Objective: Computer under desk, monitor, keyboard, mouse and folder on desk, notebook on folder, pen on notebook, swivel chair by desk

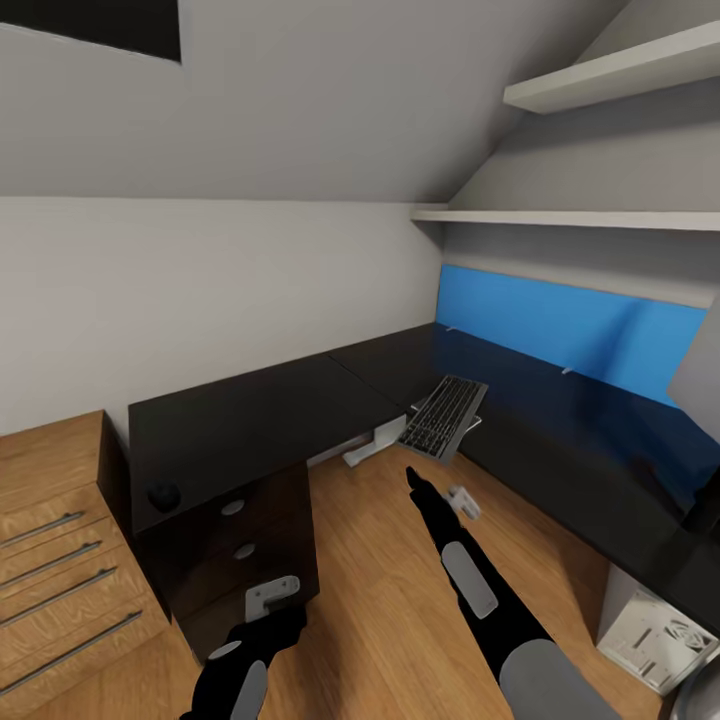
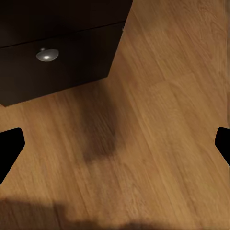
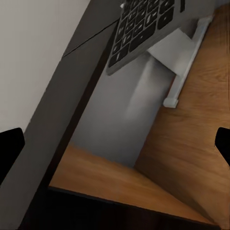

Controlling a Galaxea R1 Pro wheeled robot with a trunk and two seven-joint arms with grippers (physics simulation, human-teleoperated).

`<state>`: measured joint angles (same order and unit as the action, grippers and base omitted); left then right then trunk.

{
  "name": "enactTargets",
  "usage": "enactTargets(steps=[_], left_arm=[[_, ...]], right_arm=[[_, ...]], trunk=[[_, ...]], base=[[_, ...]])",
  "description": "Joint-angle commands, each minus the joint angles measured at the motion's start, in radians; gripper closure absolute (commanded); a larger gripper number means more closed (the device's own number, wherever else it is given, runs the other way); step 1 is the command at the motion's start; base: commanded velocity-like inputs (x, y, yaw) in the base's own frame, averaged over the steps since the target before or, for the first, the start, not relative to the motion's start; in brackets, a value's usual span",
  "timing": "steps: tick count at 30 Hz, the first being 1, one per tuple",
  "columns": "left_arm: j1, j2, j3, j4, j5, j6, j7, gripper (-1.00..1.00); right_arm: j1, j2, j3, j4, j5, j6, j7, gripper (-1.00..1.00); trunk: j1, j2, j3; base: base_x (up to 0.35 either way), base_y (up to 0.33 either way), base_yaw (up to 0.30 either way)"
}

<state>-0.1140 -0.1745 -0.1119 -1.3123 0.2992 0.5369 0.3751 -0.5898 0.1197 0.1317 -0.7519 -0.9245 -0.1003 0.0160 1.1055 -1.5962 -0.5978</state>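
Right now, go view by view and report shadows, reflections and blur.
Head view: the glossy desk top mirrors the blue wall panel; straight edges bow toward the corners. Left wrist view: a soft dark shadow lies on the wooden floor beside the drawer unit. Right wrist view: the keyboard keys look slightly soft; the space under the desk is shaded.

From head height, the wide view looks down across both arms into the corner of the glossy black L-shaped desk [image 1: 250, 420], taking in its black drawer unit [image 1: 240, 545] and wooden plank floor [image 1: 380, 560]. The left wrist camera faces straight down, close over that floor [image 2: 158, 134] and a silver-knobbed drawer front [image 2: 62, 62]. The right wrist camera looks low toward the desk's underside, sharing the black-keyed keyboard [image 3: 143, 28] overhanging the edge [image 1: 443, 417].
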Motion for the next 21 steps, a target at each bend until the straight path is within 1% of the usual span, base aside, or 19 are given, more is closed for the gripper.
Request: enactTargets(steps=[1,4,5,8,9,10,11,13,14,18,19,21], left_arm=[[-0.001,0.000,-0.011,-0.002,0.010,0.003,0.009,-1.00],[-0.001,0.000,-0.020,-0.002,0.011,0.003,0.010,-1.00],[-0.001,0.000,-0.024,-0.002,0.011,0.004,0.011,-1.00],[-0.001,0.000,-0.027,-0.001,0.011,0.006,0.011,-1.00],[-0.001,0.000,-0.028,-0.001,0.011,0.007,0.011,-1.00],[-0.001,0.000,-0.030,-0.001,0.012,0.008,0.011,-1.00],[-0.001,0.000,-0.030,-0.001,0.012,0.009,0.011,-1.00],[-0.001,0.000,-0.030,-0.001,0.012,0.009,0.011,-1.00],[-0.001,0.000,-0.031,-0.001,0.012,0.009,0.011,-1.00],[-0.001,0.000,-0.031,-0.001,0.012,0.009,0.011,-1.00],[-0.001,0.000,-0.031,-0.001,0.012,0.010,0.011,-1.00],[-0.001,0.000,-0.032,-0.001,0.012,0.010,0.011,-1.00]], right_arm=[[-0.001,0.006,0.004,0.018,-0.011,-0.064,0.001,-1.00],[-0.001,0.012,0.006,0.043,-0.013,-0.153,0.002,-1.00],[-0.001,0.015,0.007,0.055,-0.013,-0.202,0.002,-1.00],[-0.001,0.019,0.008,0.066,-0.018,-0.249,0.002,-1.00],[-0.001,0.027,0.008,0.070,-0.032,-0.267,0.002,-1.00],[-0.001,0.054,0.005,0.074,-0.095,-0.288,0.003,-1.00],[-0.001,0.055,0.003,0.076,-0.138,-0.294,0.003,-1.00],[-0.001,0.055,0.002,0.077,-0.183,-0.298,0.004,-1.00],[-0.001,0.055,0.001,0.077,-0.226,-0.302,0.005,-1.00],[-0.001,0.055,0.001,0.078,-0.294,-0.306,0.007,-1.00],[-0.001,0.055,0.001,0.078,-0.316,-0.307,0.008,-1.00],[-0.001,0.055,-0.001,0.077,-0.340,-0.309,0.013,-1.00]], trunk=[[0.004,-0.008,-0.004],[0.015,-0.029,-0.014],[0.019,-0.036,-0.017],[0.031,-0.057,-0.026],[0.035,-0.064,-0.029],[0.038,-0.071,-0.032],[0.042,-0.078,-0.036],[0.050,-0.092,-0.042],[0.054,-0.099,-0.045],[0.069,-0.127,-0.057],[0.073,-0.134,-0.061],[0.081,-0.148,-0.067]], base=[[0.000,0.000,0.000],[0.000,0.000,0.000],[0.000,0.000,0.000],[0.000,0.000,0.000],[0.000,0.000,0.000],[0.000,0.000,0.000],[0.000,0.000,0.000],[0.000,0.000,0.000],[0.000,0.000,0.000],[0.000,0.000,0.000],[0.000,0.000,0.000],[0.000,0.000,0.000]])
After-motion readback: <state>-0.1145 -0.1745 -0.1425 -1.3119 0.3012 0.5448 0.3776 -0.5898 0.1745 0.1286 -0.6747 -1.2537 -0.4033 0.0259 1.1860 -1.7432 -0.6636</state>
